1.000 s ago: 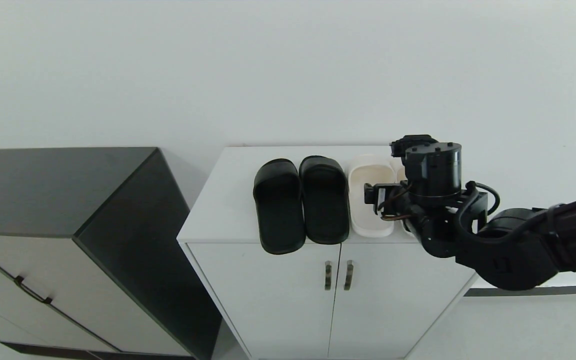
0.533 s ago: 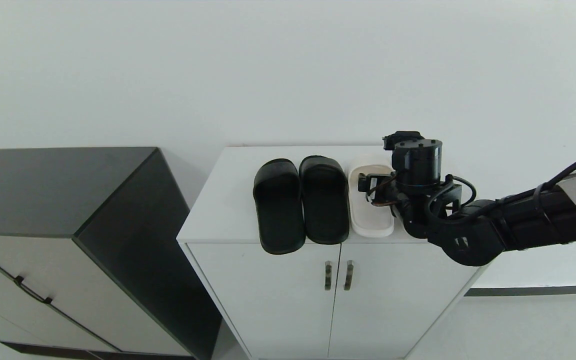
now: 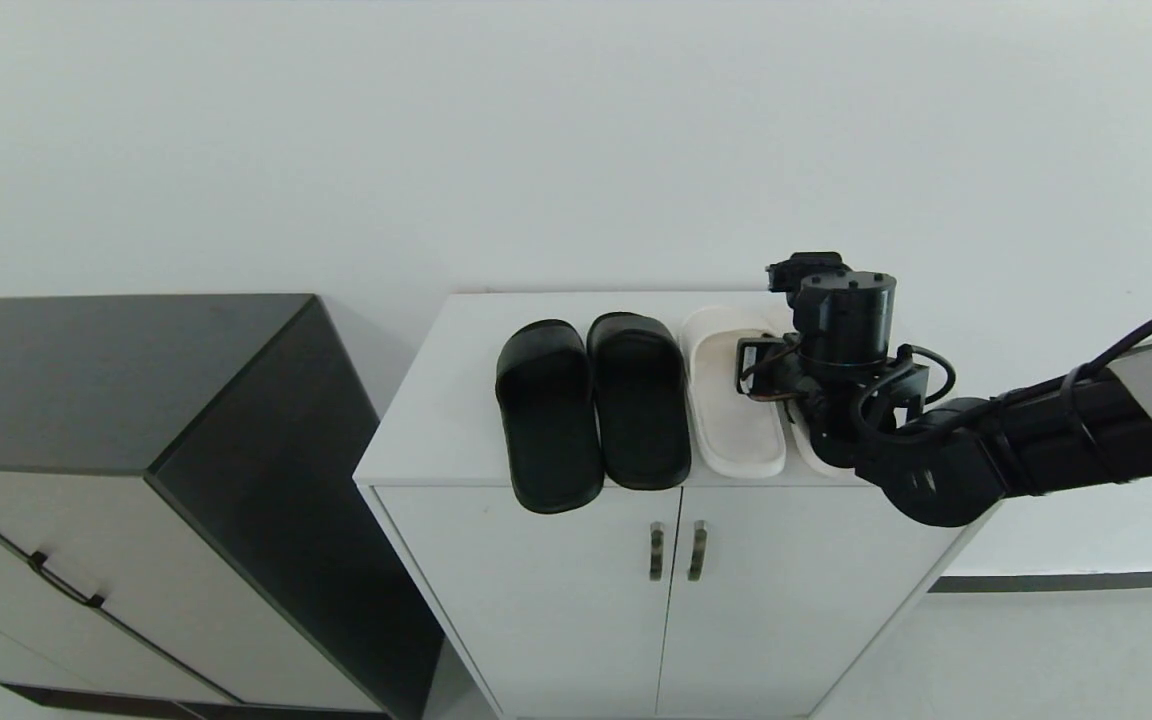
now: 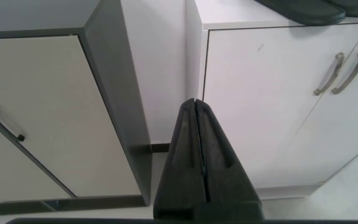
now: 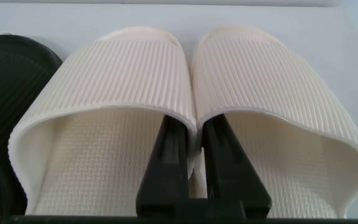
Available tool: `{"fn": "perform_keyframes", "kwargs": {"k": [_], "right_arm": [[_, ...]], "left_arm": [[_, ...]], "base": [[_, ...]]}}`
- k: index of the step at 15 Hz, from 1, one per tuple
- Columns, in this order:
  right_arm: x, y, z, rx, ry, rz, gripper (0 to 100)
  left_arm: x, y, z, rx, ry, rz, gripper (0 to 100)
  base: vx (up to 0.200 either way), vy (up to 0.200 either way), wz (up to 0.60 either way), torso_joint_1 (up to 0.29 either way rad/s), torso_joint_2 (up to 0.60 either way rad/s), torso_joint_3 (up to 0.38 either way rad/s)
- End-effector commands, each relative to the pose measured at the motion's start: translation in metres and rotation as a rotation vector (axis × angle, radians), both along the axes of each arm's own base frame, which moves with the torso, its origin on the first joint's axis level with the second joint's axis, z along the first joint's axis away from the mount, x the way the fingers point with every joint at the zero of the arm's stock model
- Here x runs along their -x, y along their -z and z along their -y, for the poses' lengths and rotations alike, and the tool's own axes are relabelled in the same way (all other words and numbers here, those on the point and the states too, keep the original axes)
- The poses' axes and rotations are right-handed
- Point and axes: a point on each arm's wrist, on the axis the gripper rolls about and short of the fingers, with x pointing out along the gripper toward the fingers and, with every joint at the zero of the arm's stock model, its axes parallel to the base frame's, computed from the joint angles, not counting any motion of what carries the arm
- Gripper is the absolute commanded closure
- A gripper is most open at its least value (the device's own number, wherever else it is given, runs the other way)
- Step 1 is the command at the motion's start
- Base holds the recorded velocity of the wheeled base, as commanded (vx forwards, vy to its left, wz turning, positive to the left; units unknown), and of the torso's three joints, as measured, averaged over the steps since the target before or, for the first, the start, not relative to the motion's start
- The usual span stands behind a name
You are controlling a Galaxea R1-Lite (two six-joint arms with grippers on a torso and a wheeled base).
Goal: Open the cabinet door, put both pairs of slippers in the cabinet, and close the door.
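Little of the task looks done. Both doors (image 3: 556, 600) of the white cabinet (image 3: 446, 420) are shut, and all four slippers sit in a row on its top. The black slippers (image 3: 591, 410) lie over the left door and the cream slippers (image 5: 185, 106) over the right. The right gripper (image 5: 195, 134), above the cabinet's right end, has one finger inside each cream slipper and pinches their touching inner walls together. The left gripper (image 4: 195, 112) hangs low before the cabinet's left side, jaws pressed together and empty. Opening a door, stowing both pairs and closing it remain.
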Motion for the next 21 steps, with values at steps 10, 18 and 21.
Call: {"fn": "perform_keyframes", "kwargs": {"k": [10,18,21], "right_arm": [[0.047,-0.050,0.028,0.025,-0.149,0.065,100],[0.146,-0.059,0.074,0.030,-0.548,-0.039,100],[0.188,-0.055,0.094,0.041,-0.651,-0.088,100]], "left_arm": [[0.000,0.000,0.000,0.000,0.002,-0.001,100],[0.000,0.000,0.000,0.003,0.000,-0.001,100],[0.000,0.000,0.000,0.003,0.000,-0.001,100]], "base": [[0.000,0.000,0.00,0.000,0.00,0.000],[0.000,0.000,0.00,0.000,0.00,0.000],[0.000,0.000,0.00,0.000,0.00,0.000]]}}
